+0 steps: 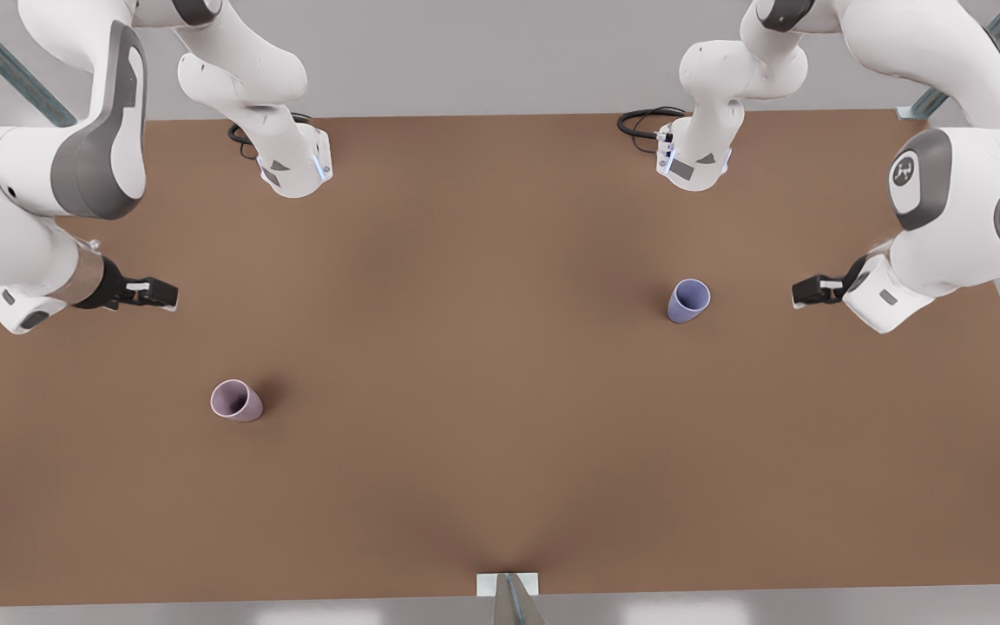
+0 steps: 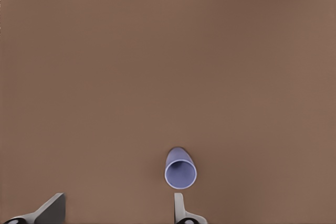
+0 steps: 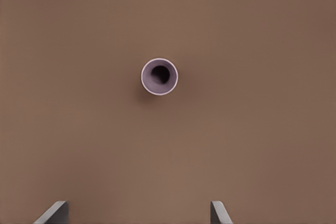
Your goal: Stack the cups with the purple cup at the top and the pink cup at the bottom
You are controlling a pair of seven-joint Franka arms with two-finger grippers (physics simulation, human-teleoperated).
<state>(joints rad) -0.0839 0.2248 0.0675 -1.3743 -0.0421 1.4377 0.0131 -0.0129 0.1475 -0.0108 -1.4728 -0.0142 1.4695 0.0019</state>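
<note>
The pink cup (image 1: 236, 401) stands upright on the brown table (image 1: 483, 417), toward the front view's left; the right wrist view looks straight down into the pink cup (image 3: 159, 76). Above and left of it in the front view, my right gripper (image 1: 167, 295) hovers open, its fingertips (image 3: 55, 212) well apart. The purple cup (image 1: 688, 300) stands upright toward the front view's right. My left gripper (image 1: 800, 291) is open to the right of it, and the purple cup (image 2: 180, 172) sits just ahead of one fingertip (image 2: 179, 207). Neither gripper holds anything.
Both arm bases (image 1: 292, 165) (image 1: 695, 161) stand at the table's far edge with black cables beside them. A small metal bracket (image 1: 509, 586) sits at the near edge. Bare brown tabletop lies between the two cups.
</note>
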